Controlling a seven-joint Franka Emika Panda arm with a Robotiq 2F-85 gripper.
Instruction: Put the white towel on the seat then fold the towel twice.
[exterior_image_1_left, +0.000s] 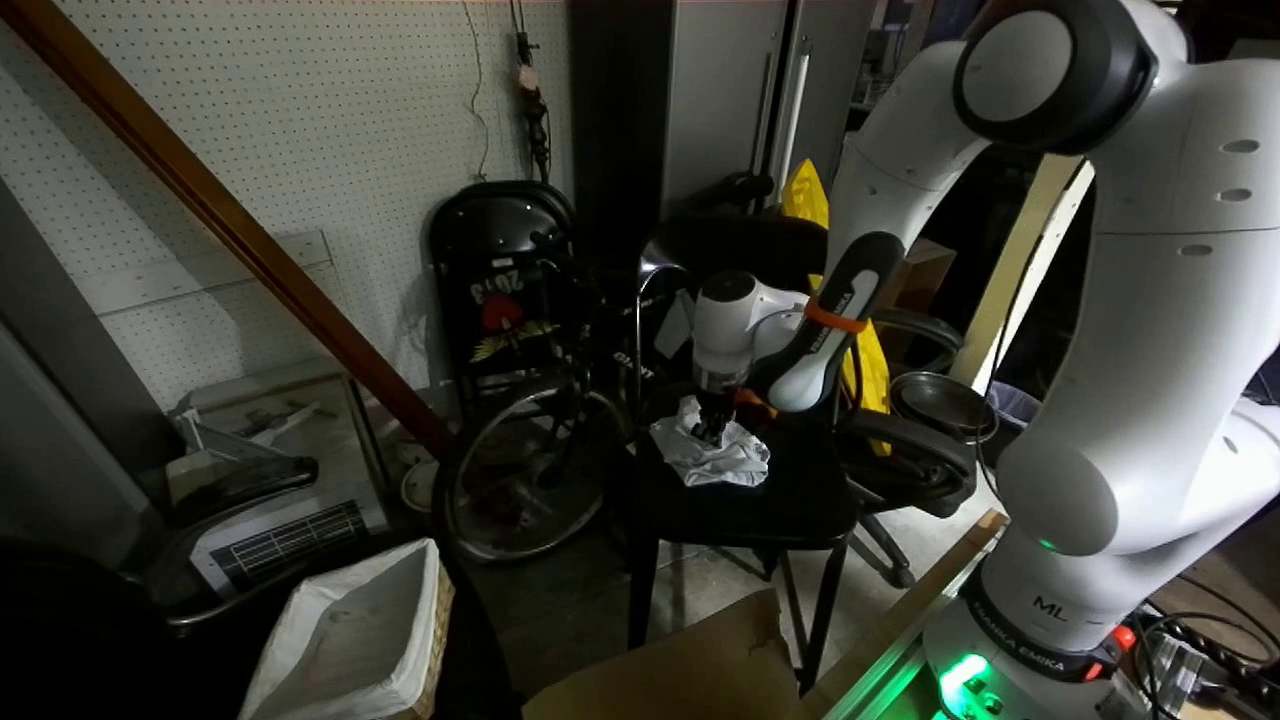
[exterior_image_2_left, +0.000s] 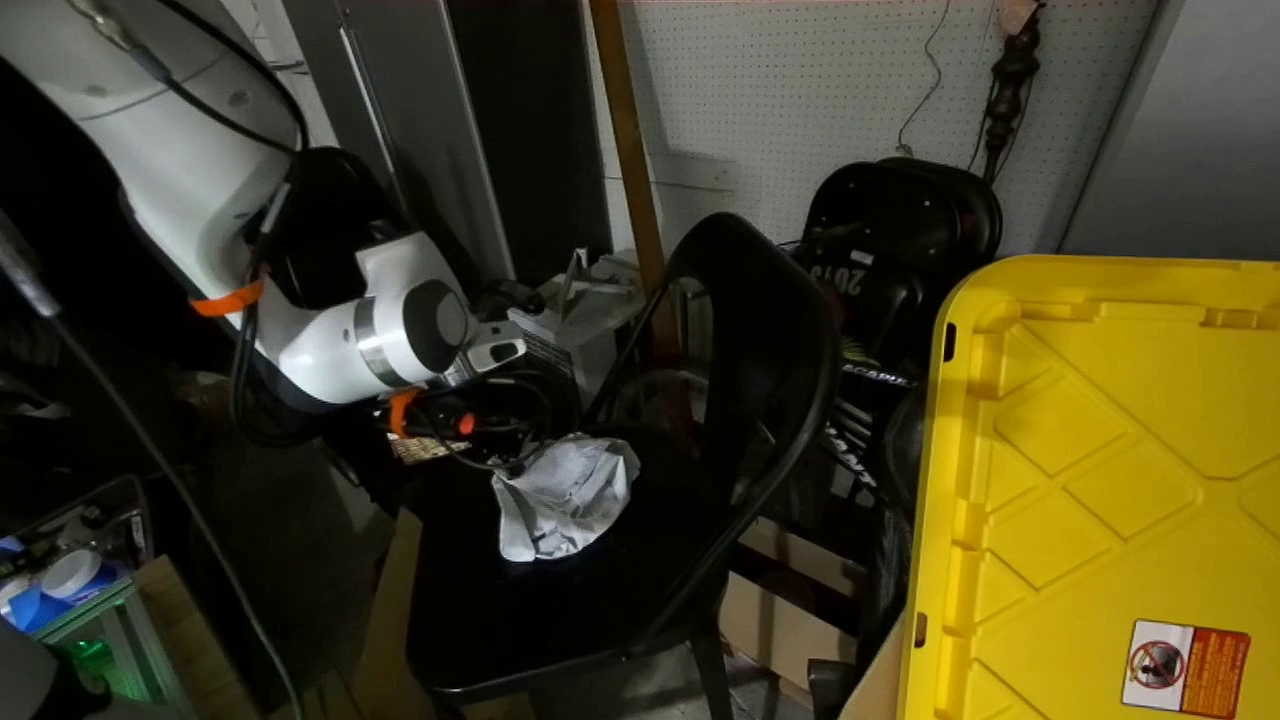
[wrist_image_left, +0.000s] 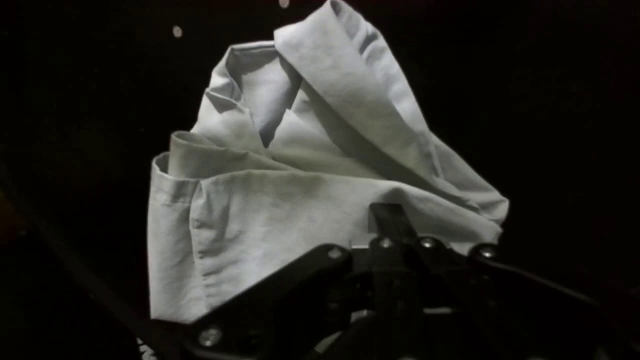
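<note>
The white towel (exterior_image_1_left: 738, 462) lies crumpled on the black seat (exterior_image_1_left: 800, 500) of the chair. In an exterior view the same towel (exterior_image_2_left: 575, 495) forms a loose bunched heap near the middle of the seat (exterior_image_2_left: 560, 620). Layered folds of the towel (wrist_image_left: 280, 215) fill much of the wrist view, with a wide flap nearest me. My gripper (wrist_image_left: 387, 215) is shut, its fingertips together over that flap. No cloth shows pinched between them; whether they press on it, I cannot tell. Pointing down, the gripper (exterior_image_1_left: 712, 432) overlaps the towel in an exterior view.
The chair's backrest (exterior_image_2_left: 745, 330) rises at one side of the seat. A bicycle wheel (exterior_image_1_left: 545, 465) and an office-chair armrest (exterior_image_1_left: 905, 445) stand close by. A white-lined basket (exterior_image_1_left: 350, 630), cardboard (exterior_image_1_left: 680, 665) and a yellow lid (exterior_image_2_left: 1100, 480) are also around.
</note>
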